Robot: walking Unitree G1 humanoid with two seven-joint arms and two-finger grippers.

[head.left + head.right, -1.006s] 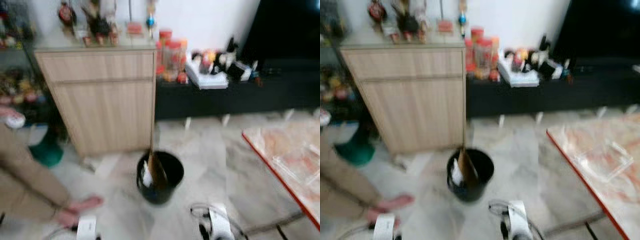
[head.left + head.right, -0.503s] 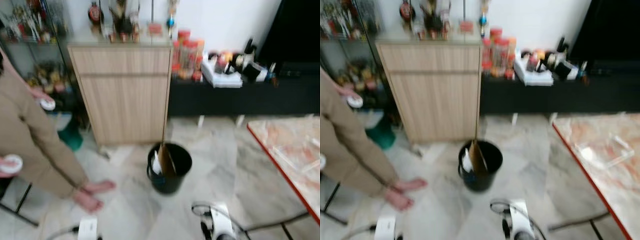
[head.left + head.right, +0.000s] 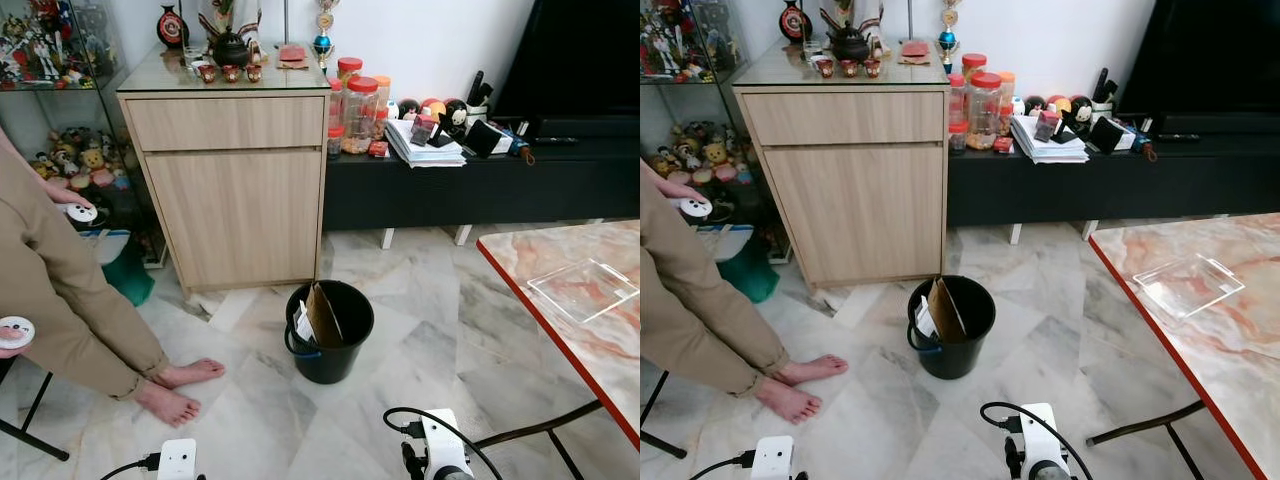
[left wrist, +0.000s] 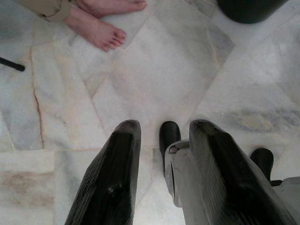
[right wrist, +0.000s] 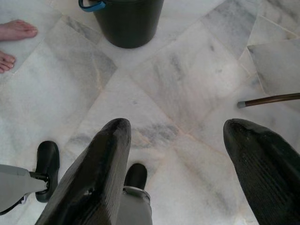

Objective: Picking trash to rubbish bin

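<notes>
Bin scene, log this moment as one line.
bin: on floor, holds cardboard | left claw: open, empty | right claw: open, empty | person: beside cabinet

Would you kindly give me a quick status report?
Left gripper and right gripper open, empty. Black plastic bin ahead, cardboard inside. Person's bare feet beside it.

Black round rubbish bin (image 3: 330,332) — upright on the pale marble floor, centre of the left eye view, slightly below mid-height. Open top, no lid; glossy dark wall. A blue handle (image 3: 297,350) hangs down against its left side. Inside the bin: a brown cardboard piece (image 3: 324,314) standing tilted, its upper edge level with the rim, and white crumpled paper (image 3: 303,324) tucked at its left, against the inner wall. In the right wrist view the bin's lower wall (image 5: 126,21) sits at the top of the frame, left of centre — blue handle showing at its upper left.
</notes>
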